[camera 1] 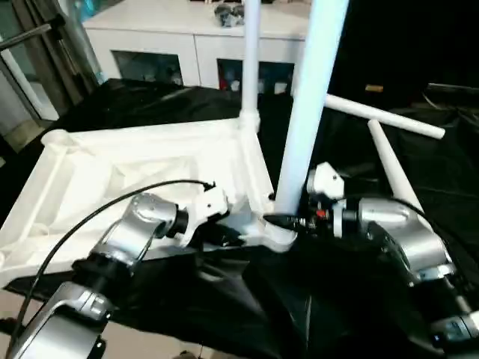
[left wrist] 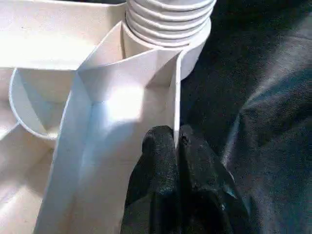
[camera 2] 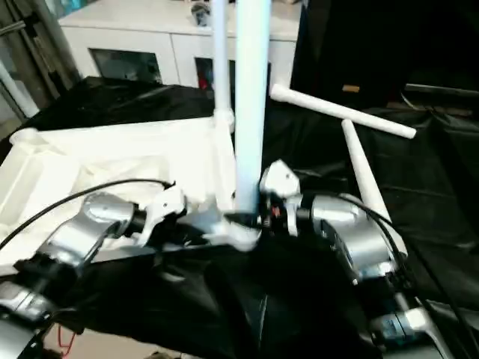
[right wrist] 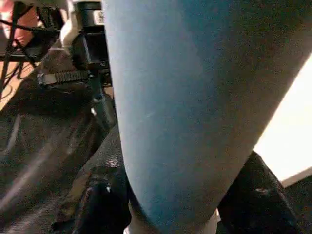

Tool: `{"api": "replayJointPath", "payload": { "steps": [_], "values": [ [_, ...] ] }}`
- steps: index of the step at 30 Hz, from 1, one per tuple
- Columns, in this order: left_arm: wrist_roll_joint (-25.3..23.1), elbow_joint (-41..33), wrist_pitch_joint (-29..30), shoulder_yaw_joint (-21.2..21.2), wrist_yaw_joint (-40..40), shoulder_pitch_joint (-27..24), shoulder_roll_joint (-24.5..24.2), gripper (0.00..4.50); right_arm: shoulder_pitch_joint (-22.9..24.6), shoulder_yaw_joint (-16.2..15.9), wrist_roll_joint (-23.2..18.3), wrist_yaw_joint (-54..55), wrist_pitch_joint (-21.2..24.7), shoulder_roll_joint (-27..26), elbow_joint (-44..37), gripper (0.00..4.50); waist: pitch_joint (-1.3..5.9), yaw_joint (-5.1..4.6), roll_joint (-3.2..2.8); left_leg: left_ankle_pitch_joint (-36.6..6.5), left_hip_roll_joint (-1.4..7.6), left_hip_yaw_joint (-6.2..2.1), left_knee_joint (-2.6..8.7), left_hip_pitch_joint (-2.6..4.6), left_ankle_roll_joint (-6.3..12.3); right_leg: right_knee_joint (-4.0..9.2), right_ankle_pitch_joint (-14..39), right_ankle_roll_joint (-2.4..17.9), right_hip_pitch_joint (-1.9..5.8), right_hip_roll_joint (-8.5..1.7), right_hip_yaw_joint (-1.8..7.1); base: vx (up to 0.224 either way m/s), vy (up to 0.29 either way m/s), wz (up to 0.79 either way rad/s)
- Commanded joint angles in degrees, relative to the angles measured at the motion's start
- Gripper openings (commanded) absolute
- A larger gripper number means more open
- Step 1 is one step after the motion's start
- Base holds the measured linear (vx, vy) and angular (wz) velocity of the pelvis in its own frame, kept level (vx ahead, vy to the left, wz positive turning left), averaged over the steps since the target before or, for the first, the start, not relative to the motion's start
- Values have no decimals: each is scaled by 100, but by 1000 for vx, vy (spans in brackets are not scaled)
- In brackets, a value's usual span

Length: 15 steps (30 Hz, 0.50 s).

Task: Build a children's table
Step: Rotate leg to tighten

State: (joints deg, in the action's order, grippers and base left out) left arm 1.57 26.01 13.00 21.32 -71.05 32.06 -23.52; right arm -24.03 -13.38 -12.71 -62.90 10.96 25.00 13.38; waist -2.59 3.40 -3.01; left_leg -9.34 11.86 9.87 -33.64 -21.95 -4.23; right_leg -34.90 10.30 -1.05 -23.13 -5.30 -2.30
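the left eye view shows the tabletop (camera 1: 135, 168) lying underside up on the black-draped table (camera 1: 150, 105), likely so its corner sockets face up to take legs; the right pincer (camera 1: 288, 219) holds the near leg (camera 1: 307, 112) just above its socket (camera 1: 278, 233), apparently to seat it. the left pincer (left wrist: 176, 146) is pinched on a thin rib of the tabletop's near edge, seemingly to keep it from shifting. four legs can be counted: the held one, a far leg (camera 1: 251, 52) upright in its socket, and two loose legs (camera 1: 382, 116) lying beyond; two pincers, one tabletop.
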Motion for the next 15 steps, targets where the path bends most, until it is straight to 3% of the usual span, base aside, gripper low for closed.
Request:
{"api": "replayJointPath", "payload": {
  "steps": [1,6,8,14,15],
  "values": [
    [181,-372,37,-89,16,178,106,0,293,-446,291,-39,201,-51,247,188,332,26,56,-1900,67,12,444,94,73,457,1595,1310,227,-186,137,0,0,0],
    [108,-174,187,-252,551,298,375,0,260,-219,474,821,111,-418,684,188,313,10,69,-2017,56,7,454,93,-11,485,1874,1239,198,-195,133,0,0,0],
    [67,-85,291,-322,839,356,530,0,159,-37,598,1458,157,-633,1042,188,294,-30,66,-2222,38,-8,468,109,-106,529,2310,1086,178,-192,117,0,0,0],
    [-298,712,673,-531,2561,831,1297,0,-318,498,590,3059,408,-1306,2147,188,266,-67,67,-2602,-14,-31,443,166,-164,669,3191,753,106,-188,71,0,0,0],
    [-350,898,671,-537,2821,927,1453,0,-439,621,536,3351,478,-1449,2400,188,267,-54,36,-2653,-13,-45,442,185,-168,686,3256,723,99,-193,61,0,0,0]
  ]
}}
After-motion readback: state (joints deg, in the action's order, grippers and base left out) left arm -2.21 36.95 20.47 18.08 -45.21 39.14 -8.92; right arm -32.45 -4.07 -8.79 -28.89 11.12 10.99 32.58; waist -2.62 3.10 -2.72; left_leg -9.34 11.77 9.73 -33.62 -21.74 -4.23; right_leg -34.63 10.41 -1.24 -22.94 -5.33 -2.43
